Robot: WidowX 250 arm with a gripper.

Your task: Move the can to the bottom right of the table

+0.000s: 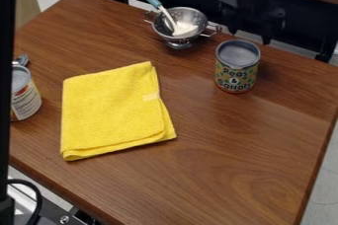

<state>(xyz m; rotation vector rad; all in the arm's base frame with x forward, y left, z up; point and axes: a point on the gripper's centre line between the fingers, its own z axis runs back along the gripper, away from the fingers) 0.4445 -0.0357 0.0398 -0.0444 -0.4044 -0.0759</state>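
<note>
Two cans stand upright on the brown wooden table (218,169). One can (236,67), with a green and orange label, is at the right toward the back edge. The other can (25,98), with a white and red label, is at the left edge, partly covered by a dark vertical post. The black gripper (249,34) hangs at the top right, above and behind the labelled can on the right, and appears apart from it. Its two fingers are spread, with nothing seen between them, so it is open.
A folded yellow cloth (115,113) lies left of centre. A metal colander (188,21) holding a blue-handled utensil (155,2) stands at the back edge, left of the gripper. The table's right edge runs down to the lower right.
</note>
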